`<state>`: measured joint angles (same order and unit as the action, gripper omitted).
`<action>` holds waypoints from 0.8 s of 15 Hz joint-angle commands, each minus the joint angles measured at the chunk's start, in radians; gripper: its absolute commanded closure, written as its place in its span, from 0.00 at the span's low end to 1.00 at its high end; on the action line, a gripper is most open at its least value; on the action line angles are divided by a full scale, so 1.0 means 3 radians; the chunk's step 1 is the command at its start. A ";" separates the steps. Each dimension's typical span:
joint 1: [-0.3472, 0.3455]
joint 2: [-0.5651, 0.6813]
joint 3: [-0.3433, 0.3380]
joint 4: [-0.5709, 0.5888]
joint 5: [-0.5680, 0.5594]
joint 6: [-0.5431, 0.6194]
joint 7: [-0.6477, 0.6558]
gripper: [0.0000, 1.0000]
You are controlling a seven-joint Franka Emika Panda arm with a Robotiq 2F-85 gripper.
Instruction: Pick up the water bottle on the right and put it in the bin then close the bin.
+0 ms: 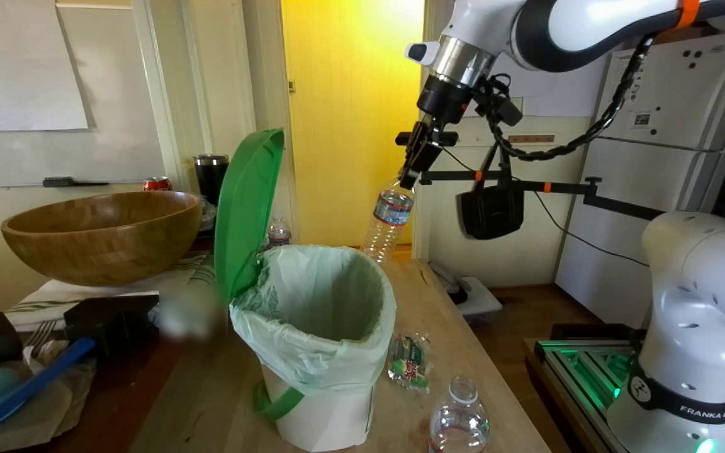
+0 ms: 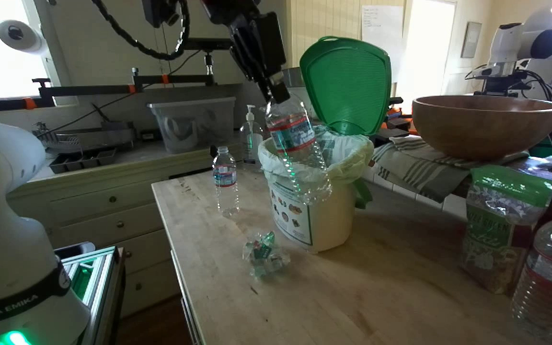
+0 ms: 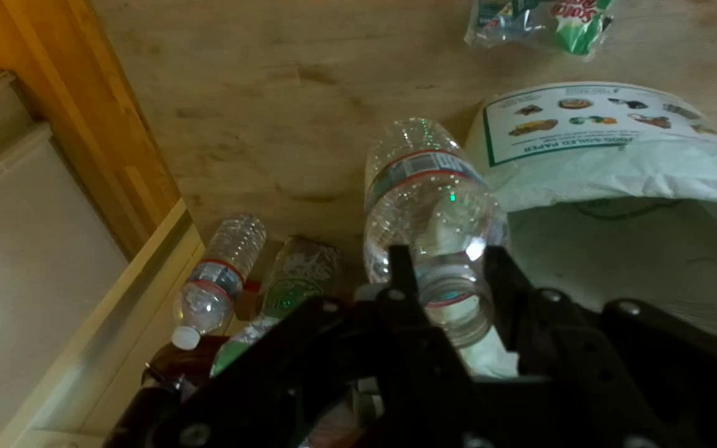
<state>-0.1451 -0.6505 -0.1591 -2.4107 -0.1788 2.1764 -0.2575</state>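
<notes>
My gripper [image 1: 410, 177] is shut on the neck of the clear water bottle [image 1: 390, 217], which hangs tilted in the air; its mouth shows without a cap in the wrist view [image 3: 428, 211]. The bottle also shows in an exterior view [image 2: 297, 136]. It is outside the bin [image 1: 318, 409], beside its opening, with its base below the rim level. I cannot tell whether it touches the bag. The bin also shows in the wrist view [image 3: 589, 121]. The bin's green lid [image 2: 345, 86] stands open, upright at the back of the rim.
Another uncapped bottle [image 1: 460, 418] stands near the bin, beside a crumpled plastic wrapper [image 2: 265, 254]. A capped bottle [image 2: 551, 275] and a green bag [image 2: 501, 230] stand on the far side. A large wooden bowl [image 1: 104, 236] sits on a towel by the lid.
</notes>
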 commanded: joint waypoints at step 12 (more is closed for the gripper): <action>0.0606 0.0117 0.0071 0.0313 0.0273 0.0223 -0.0124 0.92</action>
<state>0.0022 -0.6580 -0.1184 -2.3354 -0.1499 2.2059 -0.2669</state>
